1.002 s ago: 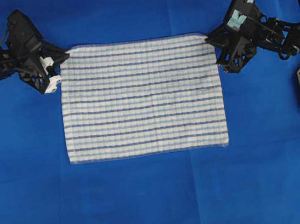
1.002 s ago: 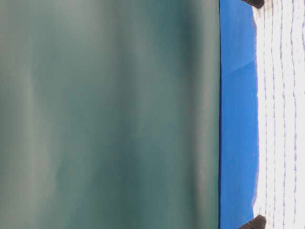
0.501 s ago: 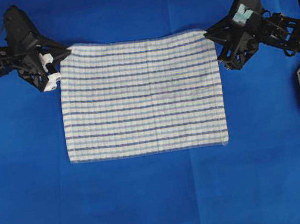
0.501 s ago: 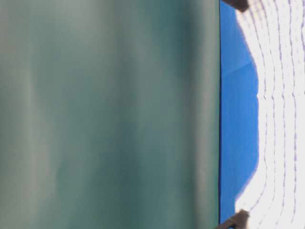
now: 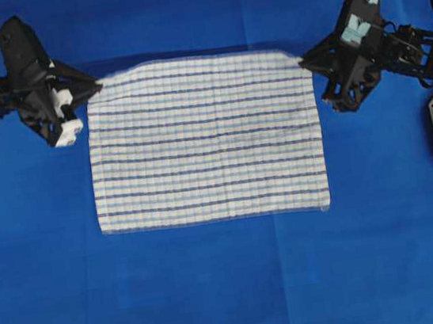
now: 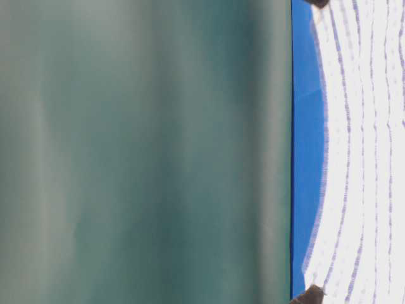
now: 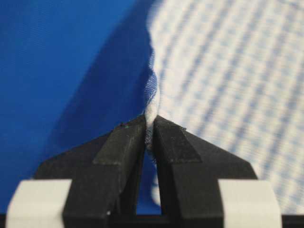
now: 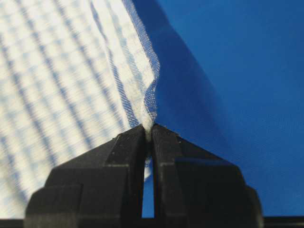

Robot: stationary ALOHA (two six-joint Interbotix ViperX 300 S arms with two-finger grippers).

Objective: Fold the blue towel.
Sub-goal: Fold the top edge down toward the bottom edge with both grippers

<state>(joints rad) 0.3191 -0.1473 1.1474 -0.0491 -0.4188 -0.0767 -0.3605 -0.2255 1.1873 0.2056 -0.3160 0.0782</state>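
So the blue-striped white towel [image 5: 205, 139] was spread out on the blue table covering [image 5: 217, 290], striped side up; its near edge lay flat on the covering while the far edge was lifted, casting a shadow behind it; the left gripper [image 5: 93, 88] sat at the towel's far left corner, jaws pinched together on the fabric there, and the wrist view showed the cloth squeezed right between the fingertips [image 7: 128, 137]; the right gripper [image 5: 303, 59] was clamped the same way on the towel's far right corner [image 8: 148, 111]; the far edge bowed a bit between the two.
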